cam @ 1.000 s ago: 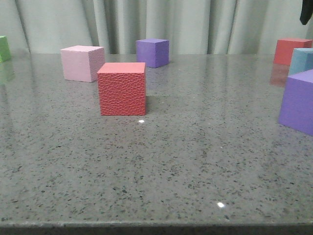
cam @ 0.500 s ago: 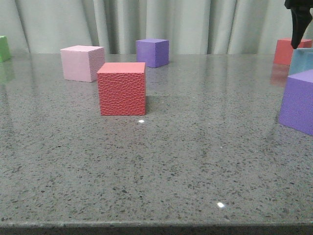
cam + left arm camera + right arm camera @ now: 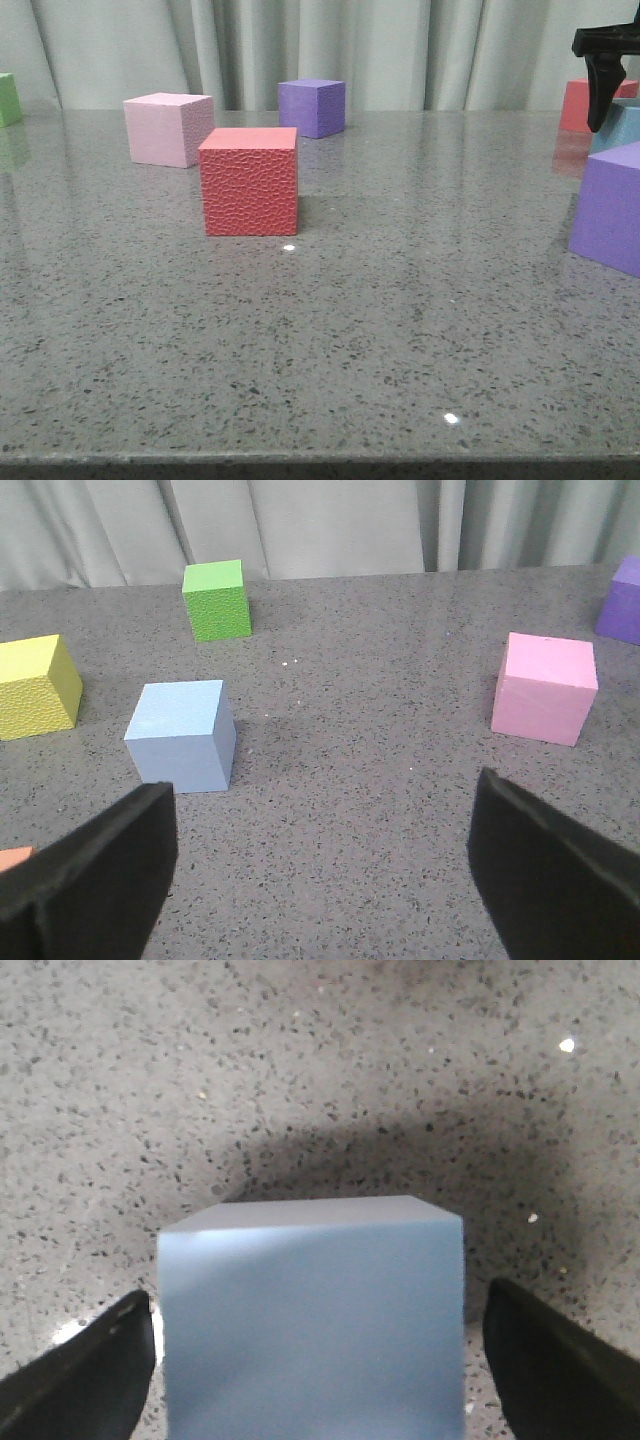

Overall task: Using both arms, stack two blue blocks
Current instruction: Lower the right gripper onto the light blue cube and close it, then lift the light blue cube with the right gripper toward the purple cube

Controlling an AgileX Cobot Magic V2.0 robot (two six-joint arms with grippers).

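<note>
One blue block (image 3: pixel 312 1315) stands on the grey table between the fingers of my right gripper (image 3: pixel 320 1370). The jaws are open, with a gap showing on each side of the block. In the front view this block (image 3: pixel 622 125) sits at the far right edge, and one black finger (image 3: pixel 598 95) of the right gripper hangs just beside it. The other blue block (image 3: pixel 182 736) shows in the left wrist view, ahead of my left gripper (image 3: pixel 320 880) and off toward one finger. The left gripper is open, empty and above bare table.
A red textured cube (image 3: pixel 249 181), a pink cube (image 3: pixel 168 128) and a purple cube (image 3: pixel 312 107) stand mid-table. A large purple cube (image 3: pixel 610 205) and a red cube (image 3: pixel 585 105) flank the right block. A yellow cube (image 3: pixel 35 685) and a green cube (image 3: pixel 216 600) stand near the left block.
My right gripper has come down into the front view at the far right, from the top corner to beside the blue block. The cubes have not moved.
</note>
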